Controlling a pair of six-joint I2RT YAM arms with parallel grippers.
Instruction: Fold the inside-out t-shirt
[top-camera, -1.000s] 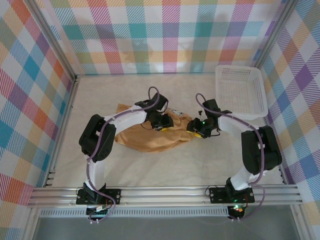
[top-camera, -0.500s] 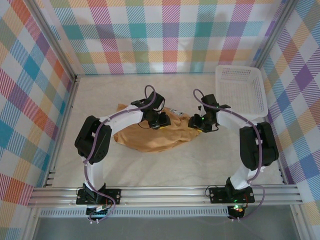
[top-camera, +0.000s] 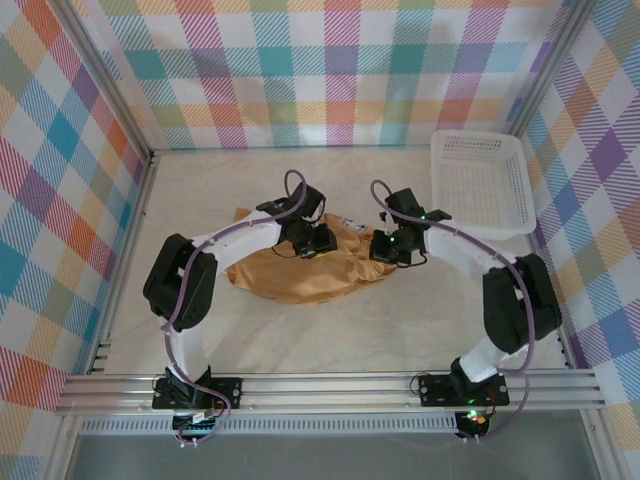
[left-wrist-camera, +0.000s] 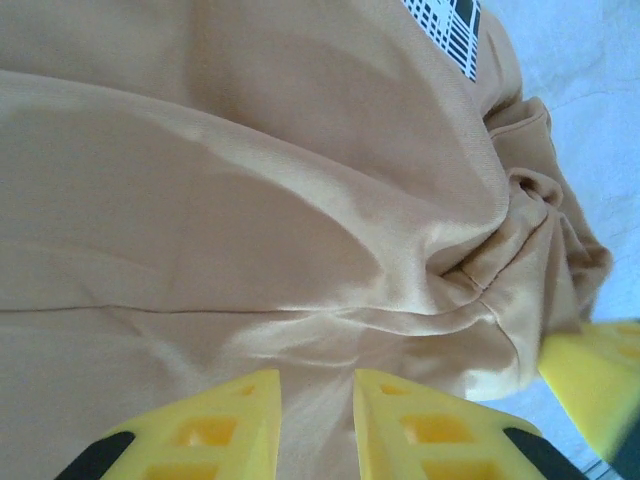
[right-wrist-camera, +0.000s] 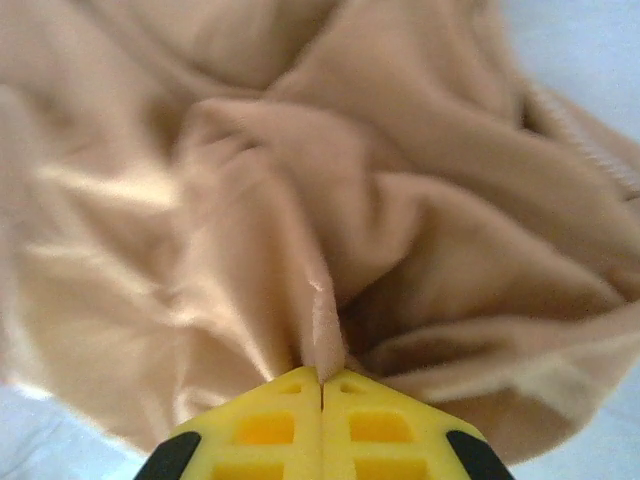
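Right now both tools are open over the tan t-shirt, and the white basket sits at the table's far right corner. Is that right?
Not quite. The left tool is open, but the right tool is shut, pinching a raised fold of the t-shirt, as the right wrist view shows. The white basket does sit at the far right corner.

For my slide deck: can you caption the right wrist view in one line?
Right claw shut, pinching a raised fold of the crumpled tan t-shirt.

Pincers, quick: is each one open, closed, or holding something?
Left pincer: open, holding nothing.
Right pincer: closed on a fold of the t-shirt.
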